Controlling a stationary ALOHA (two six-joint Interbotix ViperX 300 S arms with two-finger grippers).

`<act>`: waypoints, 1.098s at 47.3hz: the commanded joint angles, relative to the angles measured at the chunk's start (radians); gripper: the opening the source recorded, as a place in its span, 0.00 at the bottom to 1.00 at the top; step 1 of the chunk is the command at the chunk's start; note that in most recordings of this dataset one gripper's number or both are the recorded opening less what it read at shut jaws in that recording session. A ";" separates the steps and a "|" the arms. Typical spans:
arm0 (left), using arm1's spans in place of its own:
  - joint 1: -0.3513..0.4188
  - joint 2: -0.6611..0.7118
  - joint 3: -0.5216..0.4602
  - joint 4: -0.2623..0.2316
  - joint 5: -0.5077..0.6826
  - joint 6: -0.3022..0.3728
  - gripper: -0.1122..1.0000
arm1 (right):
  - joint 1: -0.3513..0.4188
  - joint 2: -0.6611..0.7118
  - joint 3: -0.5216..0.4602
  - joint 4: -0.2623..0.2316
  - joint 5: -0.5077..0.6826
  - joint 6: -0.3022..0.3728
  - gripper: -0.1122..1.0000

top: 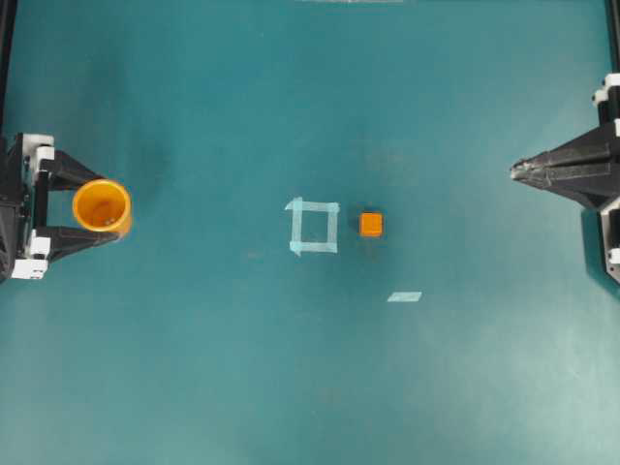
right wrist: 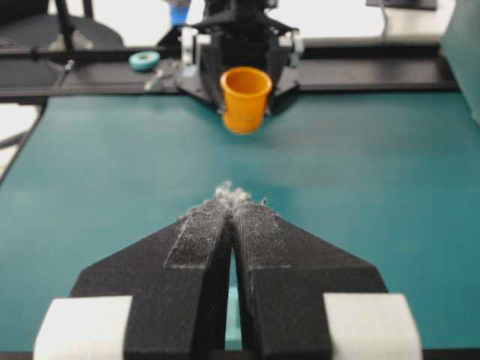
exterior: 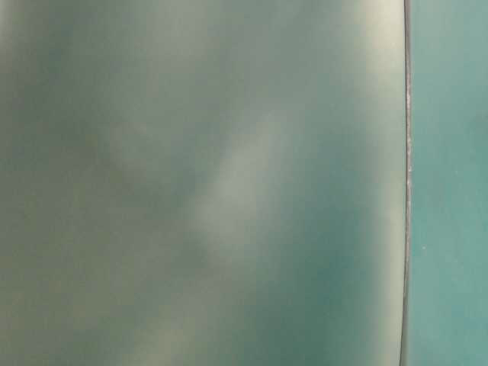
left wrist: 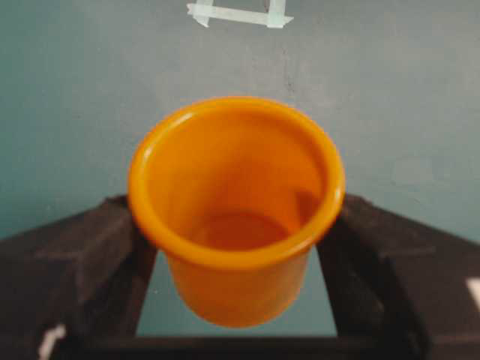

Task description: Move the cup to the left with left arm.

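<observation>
The orange-yellow cup point(top: 101, 206) stands upright at the far left of the table, mouth up, gripped between the two black fingers of my left gripper point(top: 111, 208). In the left wrist view the cup point(left wrist: 236, 202) is pinched at its sides by the left gripper point(left wrist: 236, 225), with one finger point(left wrist: 97, 247) on each flank. My right gripper point(top: 515, 171) rests at the far right, shut with nothing in it. From the right wrist view its fingers point(right wrist: 234, 196) meet at the tips, and the cup point(right wrist: 245, 97) shows far across the table.
A small orange cube point(top: 371, 225) lies just right of a pale tape square point(top: 313, 227) at the table's middle. A short tape strip point(top: 404, 296) lies nearer the front. The tape square's edge point(left wrist: 236, 13) shows beyond the cup.
</observation>
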 commanded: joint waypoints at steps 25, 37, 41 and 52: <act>0.000 0.011 -0.008 0.002 -0.008 -0.002 0.67 | -0.002 0.011 -0.031 0.002 -0.002 0.002 0.10; 0.000 0.011 -0.008 0.002 -0.006 -0.002 0.67 | -0.002 0.012 -0.029 0.002 -0.003 0.002 0.10; -0.003 0.011 -0.008 0.002 -0.005 -0.002 0.67 | -0.002 0.012 -0.029 0.002 -0.003 0.002 0.10; -0.018 0.028 -0.009 0.003 -0.008 0.000 0.67 | -0.002 0.012 -0.029 0.002 -0.003 0.002 0.10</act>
